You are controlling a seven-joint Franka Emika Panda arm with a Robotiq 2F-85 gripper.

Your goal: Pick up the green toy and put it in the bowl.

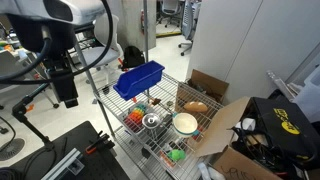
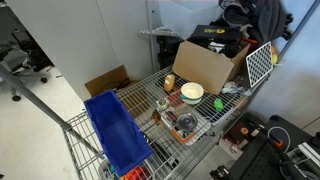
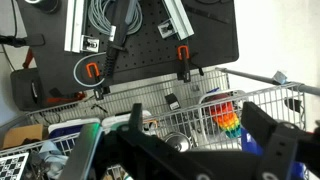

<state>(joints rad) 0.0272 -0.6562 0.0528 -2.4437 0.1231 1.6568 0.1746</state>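
Note:
The green toy [image 1: 177,154] lies on the top shelf of the wire cart [image 1: 160,100], near its front corner; it also shows in an exterior view [image 2: 218,103]. The cream bowl [image 1: 186,124] stands just behind it, next to the cardboard box, and shows again in an exterior view [image 2: 192,93]. My gripper [image 1: 66,96] hangs open and empty high above the near edge of the cart. In the wrist view its two dark fingers [image 3: 195,112] frame the cart's near edge. I cannot make out the green toy in the wrist view.
A blue bin [image 1: 140,78] sits at the cart's back end. A shiny metal cup [image 1: 152,121] and small orange and red toys [image 1: 138,112] lie mid-shelf. An open cardboard box [image 1: 220,125] borders the bowl. A rainbow toy [image 3: 228,120] shows through the wire.

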